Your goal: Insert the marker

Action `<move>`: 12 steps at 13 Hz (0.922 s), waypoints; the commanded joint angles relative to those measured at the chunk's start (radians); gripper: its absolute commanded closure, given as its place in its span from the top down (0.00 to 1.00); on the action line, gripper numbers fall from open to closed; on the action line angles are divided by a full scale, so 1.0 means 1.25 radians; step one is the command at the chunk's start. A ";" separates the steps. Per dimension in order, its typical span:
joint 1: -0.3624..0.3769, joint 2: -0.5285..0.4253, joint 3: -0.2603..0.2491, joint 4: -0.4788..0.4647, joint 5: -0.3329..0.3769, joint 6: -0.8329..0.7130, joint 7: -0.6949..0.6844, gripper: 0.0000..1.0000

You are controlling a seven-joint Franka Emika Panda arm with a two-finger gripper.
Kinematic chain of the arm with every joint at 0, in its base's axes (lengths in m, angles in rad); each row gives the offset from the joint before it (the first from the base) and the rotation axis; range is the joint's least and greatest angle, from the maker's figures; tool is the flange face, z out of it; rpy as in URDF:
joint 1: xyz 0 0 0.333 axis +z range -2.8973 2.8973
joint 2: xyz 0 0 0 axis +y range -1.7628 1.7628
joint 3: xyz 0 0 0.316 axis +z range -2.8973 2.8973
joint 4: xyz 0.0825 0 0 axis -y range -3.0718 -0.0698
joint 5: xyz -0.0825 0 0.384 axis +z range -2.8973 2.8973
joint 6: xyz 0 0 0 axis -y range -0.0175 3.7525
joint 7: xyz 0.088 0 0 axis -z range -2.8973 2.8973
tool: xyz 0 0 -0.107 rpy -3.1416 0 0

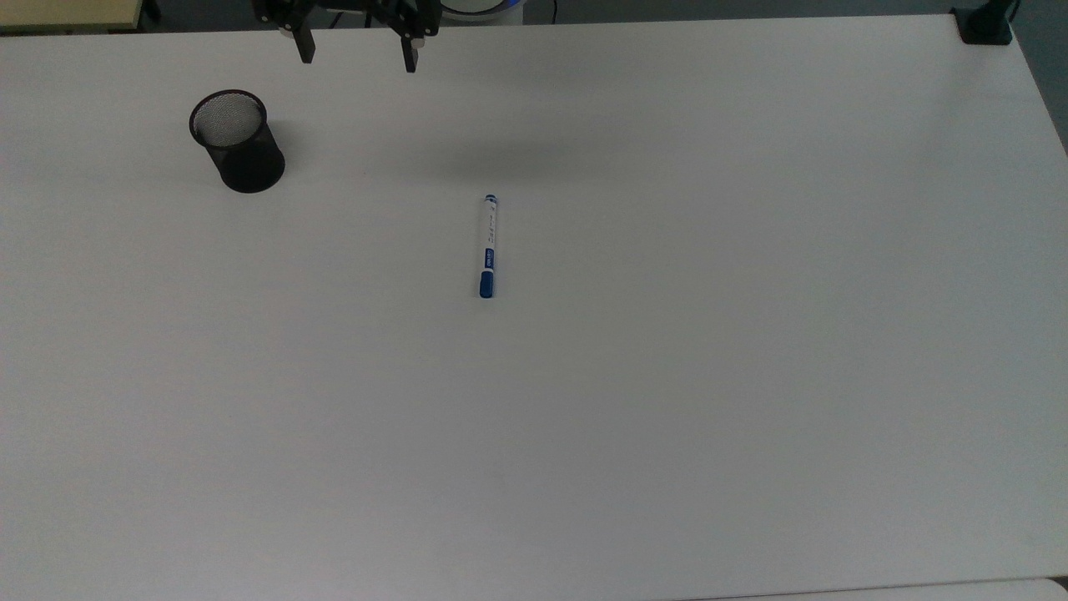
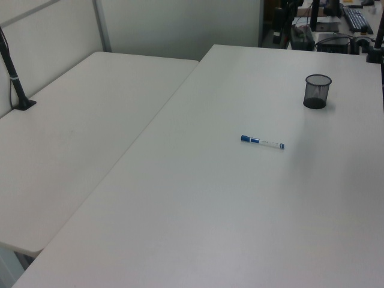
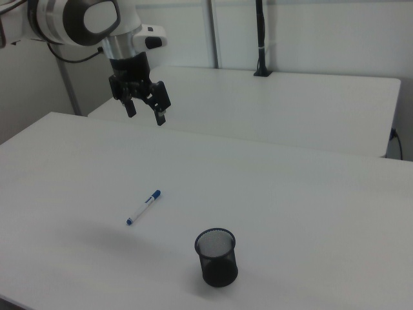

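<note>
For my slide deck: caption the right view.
Open gripper hangs above the table; marker lies flat, apart from the upright mesh cup.

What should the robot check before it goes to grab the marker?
1. Gripper open: ok, fingers spread apart.
2. Gripper empty: ok, nothing between the fingers.
3. Marker free to grab: ok, it lies flat on the white table, nothing touching it.
4. Mesh cup upright, mouth open: ok.
5. Cup empty inside: ok, the top view shows just mesh.
6. Gripper above the marker: not ok, it hangs high and off to one side.
</note>
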 commanded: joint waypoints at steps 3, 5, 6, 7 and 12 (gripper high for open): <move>-0.010 -0.017 0.008 -0.010 -0.008 0.007 -0.012 1.00; -0.010 -0.017 0.007 -0.010 -0.008 0.008 -0.012 1.00; -0.010 -0.017 0.007 -0.010 -0.008 0.008 -0.012 1.00; -0.010 -0.019 0.007 -0.010 -0.008 0.008 -0.012 1.00; -0.010 -0.017 0.008 -0.012 -0.008 0.007 -0.023 1.00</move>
